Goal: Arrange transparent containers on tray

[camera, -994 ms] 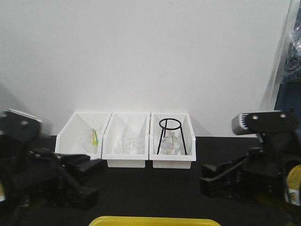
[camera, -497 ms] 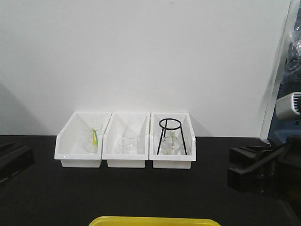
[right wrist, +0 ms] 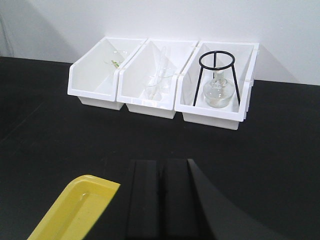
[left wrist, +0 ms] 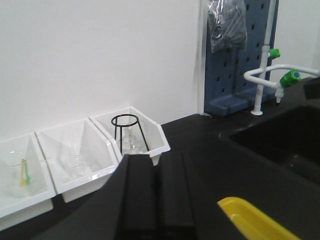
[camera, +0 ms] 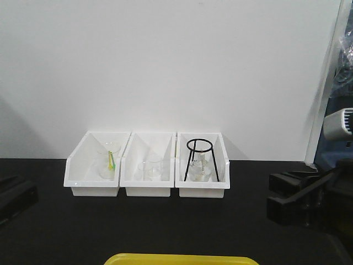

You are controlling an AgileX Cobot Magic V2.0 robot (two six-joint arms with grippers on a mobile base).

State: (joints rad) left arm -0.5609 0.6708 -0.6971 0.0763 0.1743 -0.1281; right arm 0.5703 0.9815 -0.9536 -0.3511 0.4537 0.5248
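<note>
Only the back rim of the yellow tray [camera: 182, 258] shows, at the front edge of the black table; a corner also appears in the wrist views [left wrist: 255, 220] [right wrist: 75, 210]. No test tube shows for certain. A slim clear glass piece [right wrist: 161, 60] leans in the middle bin, and I cannot tell what it is. My left gripper [left wrist: 156, 161] is shut and empty, pointing at the bins; in the front view it is a dark shape at the left edge [camera: 15, 196]. My right gripper [right wrist: 161, 167] is also shut and empty, right of the tray [camera: 289, 200].
Three white bins stand side by side against the wall. The left bin [camera: 91, 165] holds a flask with a green-yellow item, the middle bin [camera: 149, 165] a beaker, the right bin [camera: 203, 165] a black wire tripod over a round flask. A sink [left wrist: 285, 140], white tap [left wrist: 265, 75] and blue pegboard [left wrist: 235, 75] lie far right.
Since a second ago both arms have drawn back from the middle towards the sides, the right one only a little; the left one has nearly left the front view. Only the left arm has moved in the last half second.
</note>
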